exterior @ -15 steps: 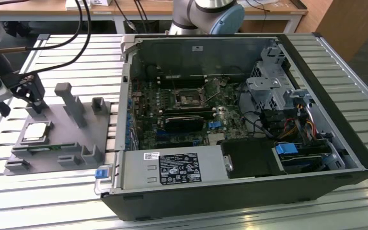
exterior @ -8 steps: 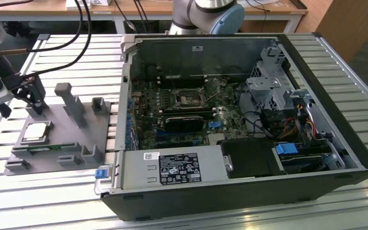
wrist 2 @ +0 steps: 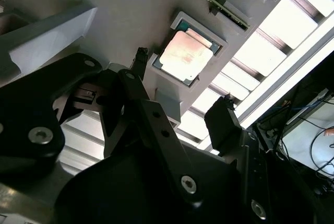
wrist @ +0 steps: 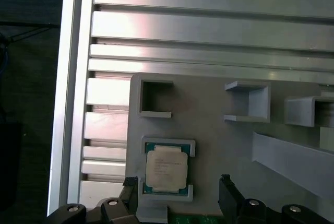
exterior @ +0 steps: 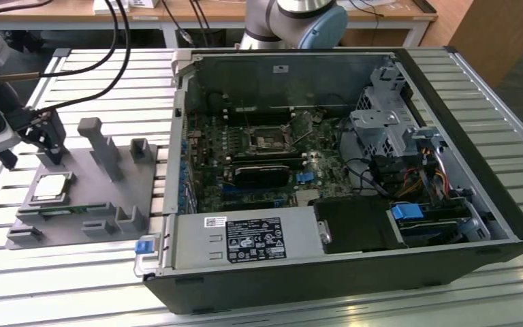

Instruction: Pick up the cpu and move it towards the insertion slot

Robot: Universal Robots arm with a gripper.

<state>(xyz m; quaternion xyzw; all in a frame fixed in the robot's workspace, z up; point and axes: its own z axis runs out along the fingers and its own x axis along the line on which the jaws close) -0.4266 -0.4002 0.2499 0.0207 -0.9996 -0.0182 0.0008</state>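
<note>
On the exterior view's left, the arm's black two-fingered gripper (exterior: 32, 161) is hovering over a grey plastic tray (exterior: 98, 197), its fingers spread wide. The small, flat, square, silver-topped cpu (exterior: 51, 187) is lying in a tray recess just beneath it. The insertion slot (exterior: 269, 141), a square silvery frame around a dark centre, is sitting well apart on the green motherboard (exterior: 212, 178) inside the open black computer case (exterior: 498, 211).

In the second wrist view, the gripper (wrist 2: 180, 85) is gaping beside the cpu (wrist 2: 183, 56).

In the first wrist view, its fingertips (wrist: 225, 183) are flanking the cpu (wrist: 166, 169) without touching it.
</note>
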